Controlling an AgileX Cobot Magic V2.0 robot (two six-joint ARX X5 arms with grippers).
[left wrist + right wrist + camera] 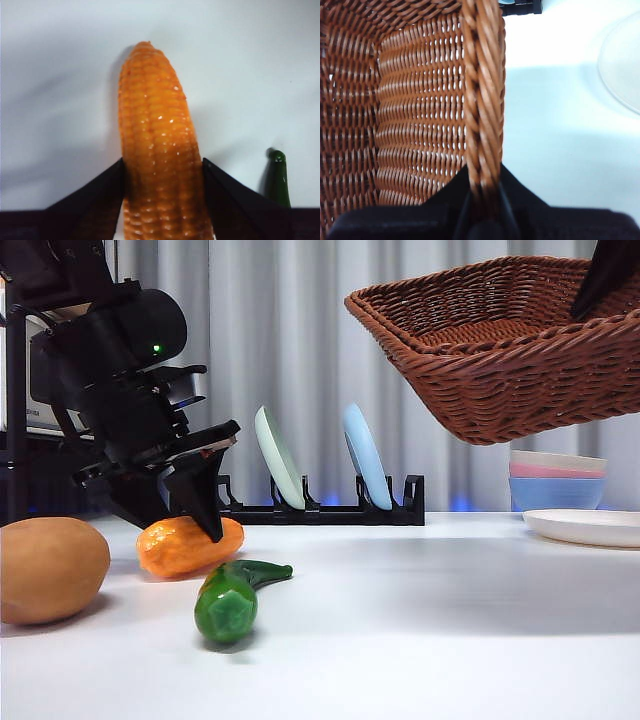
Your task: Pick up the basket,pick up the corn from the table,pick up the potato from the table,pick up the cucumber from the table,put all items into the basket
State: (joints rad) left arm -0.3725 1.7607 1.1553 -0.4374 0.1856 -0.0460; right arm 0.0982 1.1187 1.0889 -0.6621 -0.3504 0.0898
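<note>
At nine o'clock on the bench (pixel 420 620), left tool (pixel 162 175) closed around the corn (pixel 188 545) mid-length; hard, ridged, probably light. Up at one o'clock, right tool (pixel 482 192) clamps the stiff basket (pixel 500 340) rim.

One basket (pixel 500 350) is counted, raised above the table (pixel 420 620). Three vegetables are counted on the table: one corn (pixel 185 545), one potato (pixel 50 570) beside the corn, and one cucumber (pixel 232 600) just in front of the corn. Two plates (pixel 280 460) are seen standing upright in one black rack (pixel 330 510) behind the corn. Three stacked bowls (pixel 557 485) and one flat white plate (pixel 585 527) are counted below the basket. Two grippers are counted.
</note>
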